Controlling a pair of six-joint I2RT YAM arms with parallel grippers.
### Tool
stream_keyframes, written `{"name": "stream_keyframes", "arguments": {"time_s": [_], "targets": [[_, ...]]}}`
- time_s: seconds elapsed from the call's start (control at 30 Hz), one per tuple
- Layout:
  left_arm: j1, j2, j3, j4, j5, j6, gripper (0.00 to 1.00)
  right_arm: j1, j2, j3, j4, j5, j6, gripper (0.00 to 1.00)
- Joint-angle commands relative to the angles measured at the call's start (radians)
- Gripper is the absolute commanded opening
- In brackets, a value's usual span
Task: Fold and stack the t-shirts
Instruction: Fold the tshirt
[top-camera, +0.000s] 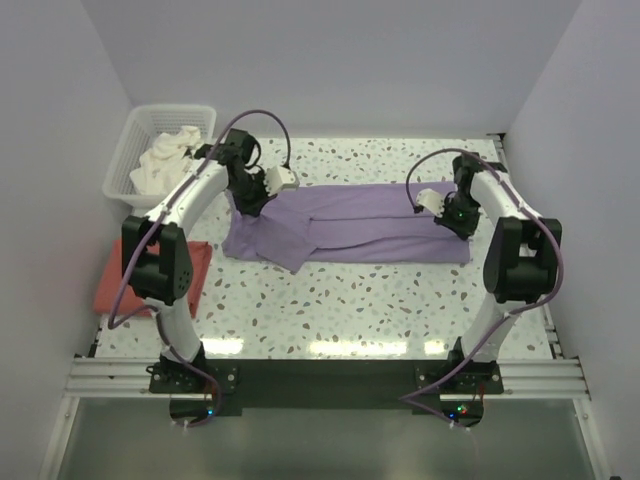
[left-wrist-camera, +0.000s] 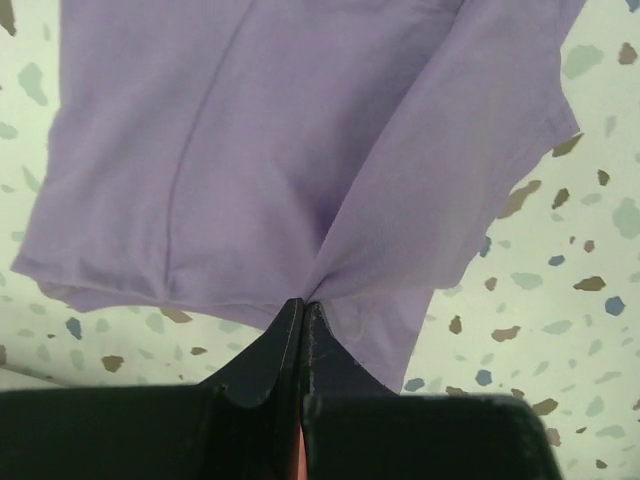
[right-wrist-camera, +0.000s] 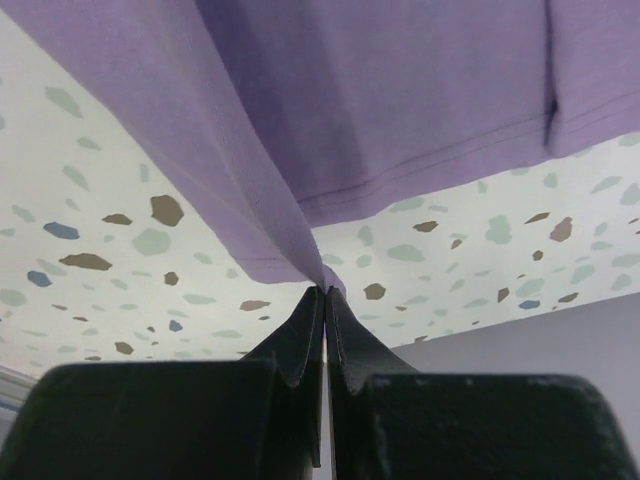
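A purple t-shirt (top-camera: 350, 230) lies stretched across the middle of the speckled table, folded lengthwise, with a sleeve flap hanging toward the front left. My left gripper (top-camera: 250, 205) is shut on the shirt's left end; in the left wrist view the cloth (left-wrist-camera: 260, 150) gathers into the closed tips (left-wrist-camera: 303, 305). My right gripper (top-camera: 455, 222) is shut on the shirt's right end; in the right wrist view the hem (right-wrist-camera: 300, 130) pulls up into the closed tips (right-wrist-camera: 326, 290). A folded red shirt (top-camera: 110, 285) lies at the left table edge.
A white basket (top-camera: 135, 150) with crumpled white clothing (top-camera: 165, 160) stands at the back left. Grey walls close in on both sides and the back. The table's front edge (top-camera: 320, 350) runs ahead of the arm bases.
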Motion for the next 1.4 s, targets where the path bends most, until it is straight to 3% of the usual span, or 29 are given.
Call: {"name": "stream_keyframes", "arguments": {"time_s": [0.0, 0.4, 1.37], "targets": [[0.024, 0.069, 0.143, -0.012, -0.004, 0.032, 0.00, 0.003, 0.041, 0.079, -0.021, 0.038, -0.010, 0.00], [0.061, 0.246, 0.344, -0.038, -0.002, 0.060, 0.00, 0.036, 0.188, 0.242, 0.023, 0.102, 0.013, 0.00], [0.078, 0.263, 0.272, 0.036, -0.005, 0.011, 0.00, 0.069, 0.294, 0.323, 0.065, 0.140, -0.002, 0.00]]}}
